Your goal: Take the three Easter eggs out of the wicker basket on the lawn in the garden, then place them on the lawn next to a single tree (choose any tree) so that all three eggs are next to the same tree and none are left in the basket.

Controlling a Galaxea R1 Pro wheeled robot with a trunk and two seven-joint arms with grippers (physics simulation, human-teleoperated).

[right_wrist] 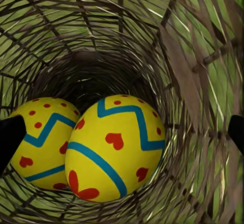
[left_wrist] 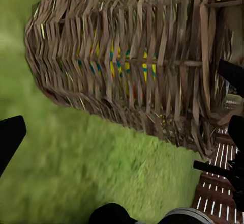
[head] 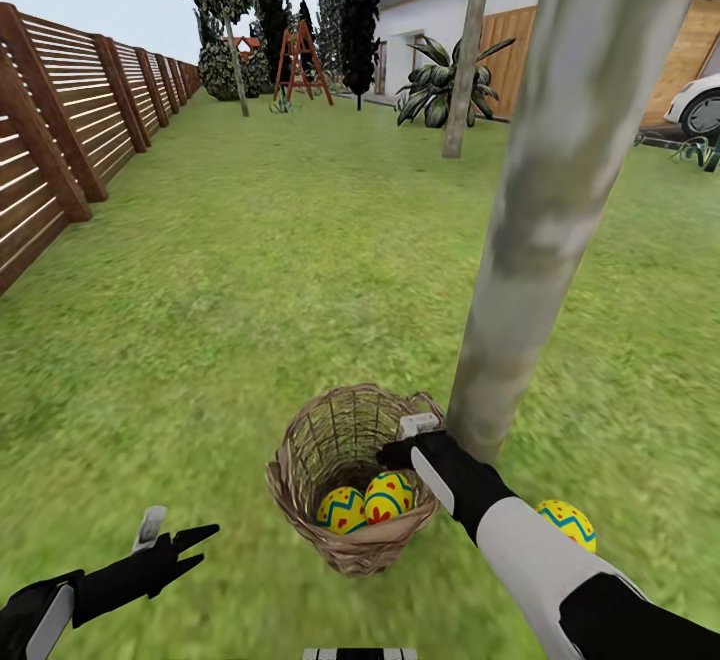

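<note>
Even, bright daylight with hardly any cast shadows, the lawn [head: 250,270] smeared and soft, and the basket [left_wrist: 127,56] blurred close up.

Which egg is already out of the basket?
The egg on the lawn by the tree, partly hidden behind the right arm. The other two eggs sit side by side inside the wicker basket.

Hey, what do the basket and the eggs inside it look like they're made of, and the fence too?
The wicker basket looks like woven brown-tan wicker, matte, with grass showing through its open weave. The Easter eggs look smooth and hard with a painted finish, yellow with blue zigzags and red marks; plastic or painted shell, I cannot tell which. The fence looks like brown horizontal wooden slats on posts.
</note>
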